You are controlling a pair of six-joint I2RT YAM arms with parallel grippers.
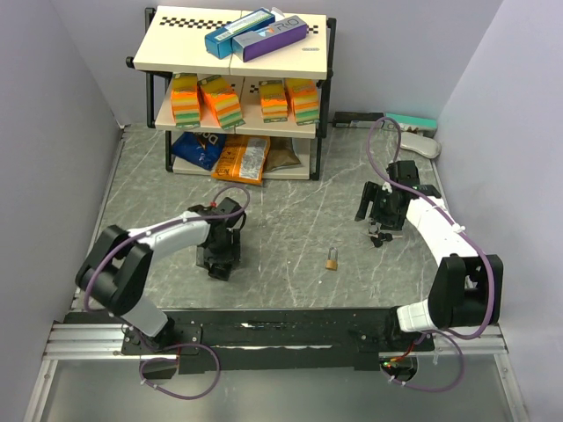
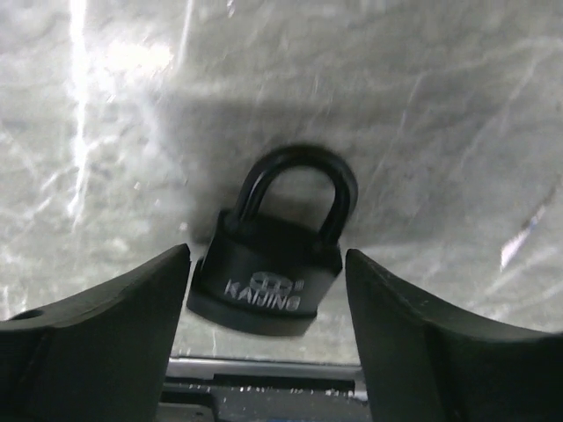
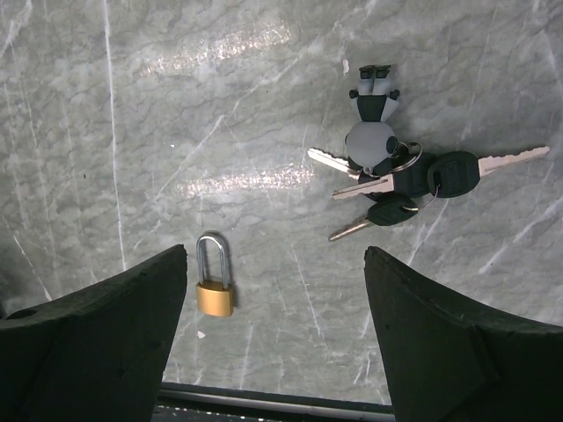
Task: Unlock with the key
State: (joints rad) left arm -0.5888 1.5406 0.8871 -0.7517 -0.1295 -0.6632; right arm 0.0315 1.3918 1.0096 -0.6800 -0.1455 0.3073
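Left wrist view gives me the black padlock (image 2: 264, 281) lying flat on the grey marbled desk (image 2: 422, 105), pale "KANING" lettering across its body and its black shackle seated in the body. The left tool (image 2: 267, 260) has its fingers (image 2: 106, 334) apart on either side of that body, close against its flanks; I cannot tell whether they touch it. From the top camera, this lock sits well to the left-arm side of the small brass padlock (image 1: 332, 260), which lies mid-desk with its silver shackle closed. On the right-arm side of the brass padlock, near it, lies the key bunch (image 3: 396, 176): several silver blades, some with black heads, on a ring with a grey figure charm. Above both, the right tool (image 3: 275, 255) hangs spread wide, gripping nothing.
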